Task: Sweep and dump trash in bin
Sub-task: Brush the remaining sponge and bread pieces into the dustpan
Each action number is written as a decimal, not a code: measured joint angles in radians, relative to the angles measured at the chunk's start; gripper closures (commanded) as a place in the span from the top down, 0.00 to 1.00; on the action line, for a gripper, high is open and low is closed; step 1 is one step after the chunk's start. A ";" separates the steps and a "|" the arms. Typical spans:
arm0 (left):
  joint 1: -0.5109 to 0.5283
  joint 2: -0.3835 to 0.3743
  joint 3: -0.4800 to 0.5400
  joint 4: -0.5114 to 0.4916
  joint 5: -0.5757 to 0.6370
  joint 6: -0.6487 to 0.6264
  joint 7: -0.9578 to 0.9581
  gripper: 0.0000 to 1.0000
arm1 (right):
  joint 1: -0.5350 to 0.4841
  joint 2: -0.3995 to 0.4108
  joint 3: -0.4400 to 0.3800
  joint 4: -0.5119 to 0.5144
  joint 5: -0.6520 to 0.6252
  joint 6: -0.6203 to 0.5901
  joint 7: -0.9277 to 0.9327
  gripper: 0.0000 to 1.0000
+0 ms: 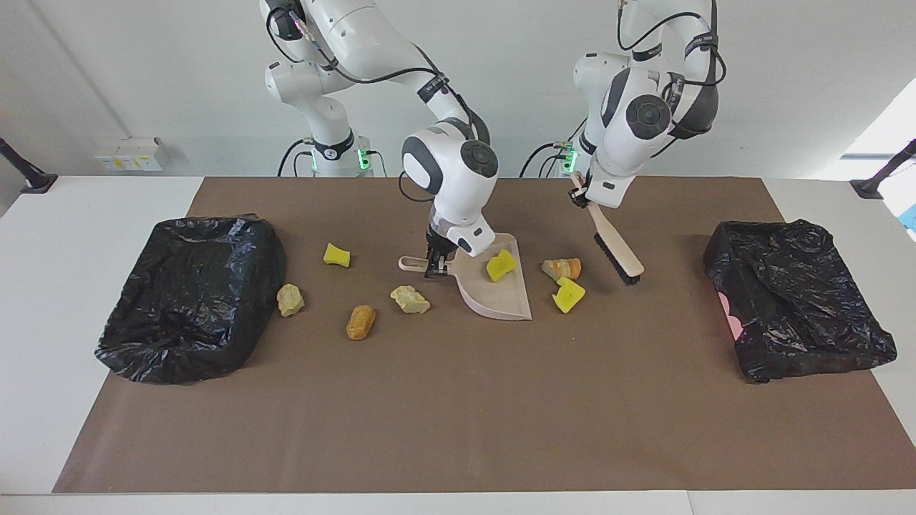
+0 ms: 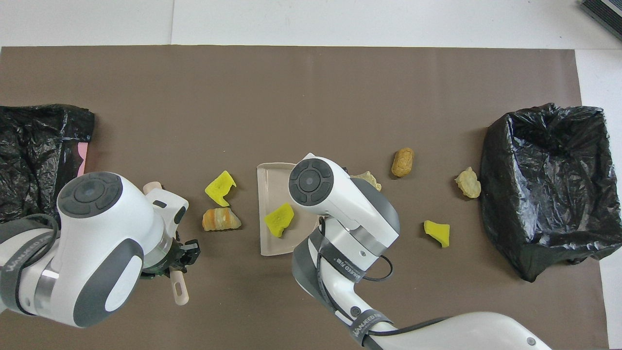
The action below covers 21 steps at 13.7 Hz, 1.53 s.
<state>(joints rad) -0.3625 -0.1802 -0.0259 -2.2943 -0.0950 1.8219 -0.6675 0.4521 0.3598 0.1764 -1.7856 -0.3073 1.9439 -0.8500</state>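
One yellow chunk (image 1: 501, 265) lies in the dustpan (image 1: 501, 300), its handle clamped by the right gripper (image 1: 434, 267). Only the facing view shows the raised brush (image 1: 615, 247) whole, gripped by the left gripper (image 1: 581, 197). Six pieces dot the worktop (image 1: 458, 400) between two bins (image 1: 189, 293).

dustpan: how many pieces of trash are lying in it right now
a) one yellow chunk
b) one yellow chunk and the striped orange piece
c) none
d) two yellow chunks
a: only one yellow chunk lies in the dustpan; the other yellow chunk and the striped orange piece sit on the mat beside it, toward the left arm's end.
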 measured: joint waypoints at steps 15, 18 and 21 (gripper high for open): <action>-0.231 0.086 -0.014 -0.013 -0.130 0.313 0.249 0.00 | 0.015 -0.013 0.001 -0.023 0.000 -0.002 0.024 0.00; -0.273 0.086 -0.016 0.014 -0.141 0.311 0.250 0.00 | 0.016 -0.014 0.001 -0.023 0.000 -0.012 0.028 0.00; -0.276 0.086 -0.008 0.027 -0.145 0.230 0.240 0.00 | 0.022 -0.019 0.002 -0.023 0.000 -0.050 0.065 0.00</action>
<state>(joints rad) -0.6380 -0.0944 -0.0341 -2.2672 -0.2401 2.0519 -0.4278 0.4740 0.3411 0.1781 -1.8085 -0.3073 1.8940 -0.7848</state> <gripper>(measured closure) 0.740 0.683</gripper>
